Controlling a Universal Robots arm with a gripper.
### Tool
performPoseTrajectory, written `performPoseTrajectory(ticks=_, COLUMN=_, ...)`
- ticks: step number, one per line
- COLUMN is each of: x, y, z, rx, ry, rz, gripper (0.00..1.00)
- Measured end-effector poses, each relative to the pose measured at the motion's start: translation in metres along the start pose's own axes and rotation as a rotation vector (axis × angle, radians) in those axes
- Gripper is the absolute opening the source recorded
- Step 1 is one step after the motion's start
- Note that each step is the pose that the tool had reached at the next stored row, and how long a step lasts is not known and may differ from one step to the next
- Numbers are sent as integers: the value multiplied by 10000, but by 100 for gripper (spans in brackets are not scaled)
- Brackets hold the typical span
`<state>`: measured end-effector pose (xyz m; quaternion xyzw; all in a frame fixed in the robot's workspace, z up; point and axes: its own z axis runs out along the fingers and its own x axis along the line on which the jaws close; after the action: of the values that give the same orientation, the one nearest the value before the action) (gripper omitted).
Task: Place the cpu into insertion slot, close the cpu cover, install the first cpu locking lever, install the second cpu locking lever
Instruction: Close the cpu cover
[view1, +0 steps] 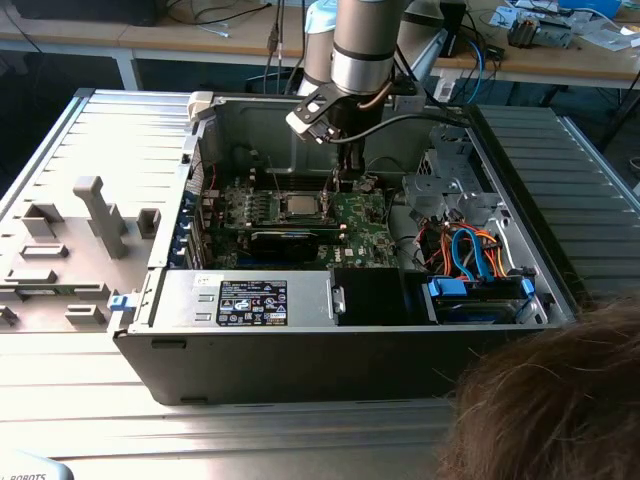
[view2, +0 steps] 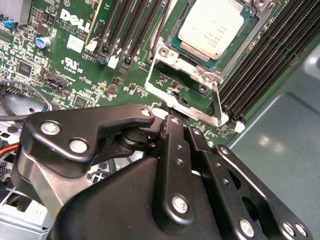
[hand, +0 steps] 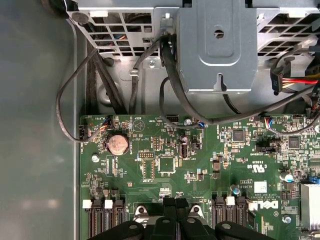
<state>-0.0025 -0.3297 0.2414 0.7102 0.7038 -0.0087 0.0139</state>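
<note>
While I hang low inside an open computer case (view1: 300, 350), my gripper (view2: 177, 122) has its jaws drawn together, the two black fingers (hand: 170, 220) lying side by side with no gap I can make out. Whether anything thin sits between them I cannot tell.

Right at my fingertips is the cpu cover (view2: 200, 114), a thin silvery frame with a cut-out middle. It is swung open, away from the socket and towards me, and green board shows through its opening. My fingertips are at its near edge, touching it or just short of it.

Just beyond the cover lies the insertion slot (view2: 200, 67), a square socket with a silvery rim. The cpu (view2: 212, 27) sits inside it, flat, its dull grey metal top bare and uncovered. In the exterior view the cpu (view1: 300, 205) appears as a pale square just beside my gripper (view1: 340, 175).

Long dark memory slots (view2: 265, 65) run in parallel rows on both sides of the socket.

Around all this spreads the green motherboard (hand: 150, 170), carrying a round coin battery (hand: 117, 143) and many small chips. Further out, past the board's edge, a grey metal drive cage (hand: 217, 45) stands with black cables (hand: 65, 100) looping beside it.

Well away from me, a silvery power supply box (view1: 245, 300) with a label lines the case's near wall, next to blue and orange cables (view1: 470, 250). A person's hair (view1: 560, 400) shows outside the case.
</note>
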Motion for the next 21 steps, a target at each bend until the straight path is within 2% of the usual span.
performPoseTrajectory(ticks=12, x=-1, y=-96, z=-1, rx=0, ry=0, rz=0, gripper=11)
performPoseTrajectory(ticks=21, x=-2, y=-196, z=-1, rx=0, ry=0, rz=1, gripper=11)
